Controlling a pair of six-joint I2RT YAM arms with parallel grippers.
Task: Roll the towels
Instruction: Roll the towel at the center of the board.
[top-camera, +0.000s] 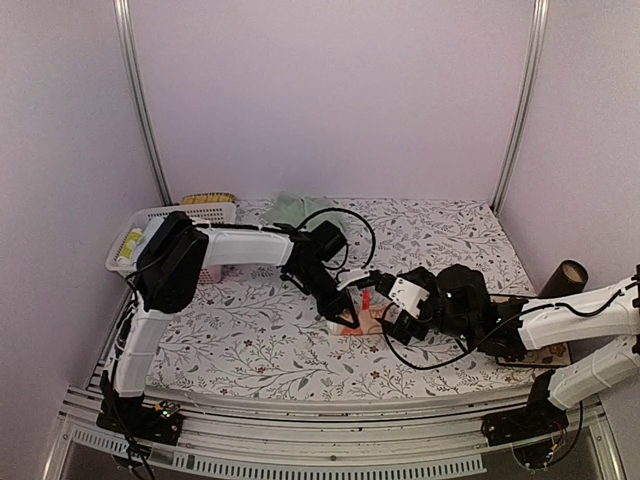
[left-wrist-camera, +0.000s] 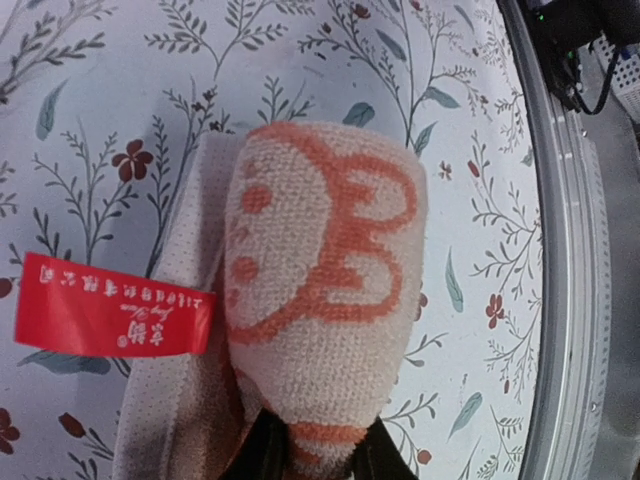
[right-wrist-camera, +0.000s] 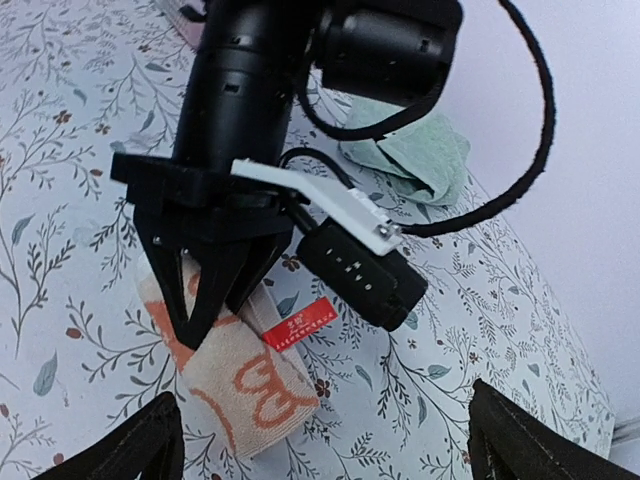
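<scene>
The cream towel (left-wrist-camera: 320, 270) with orange-salmon swirls lies on the flowered tablecloth as a short thick roll. A loose flat tail and a red label (left-wrist-camera: 110, 305) lie beside it. My left gripper (left-wrist-camera: 325, 452) is shut on the near end of the roll. From the top it sits mid-table (top-camera: 340, 315) over the towel (top-camera: 352, 322). My right gripper (right-wrist-camera: 325, 450) is open wide and empty, just right of the roll (right-wrist-camera: 250, 385), facing the left gripper (right-wrist-camera: 200, 295). The mint green towel (top-camera: 295, 207) lies crumpled at the back, also in the right wrist view (right-wrist-camera: 415, 155).
A white lattice basket (top-camera: 150, 222) with items inside stands at the back left. A dark cylinder (top-camera: 570, 275) stands at the right edge. The left arm's black cable (right-wrist-camera: 530, 120) loops over the middle. The table's metal front rail (left-wrist-camera: 570, 300) runs close to the roll.
</scene>
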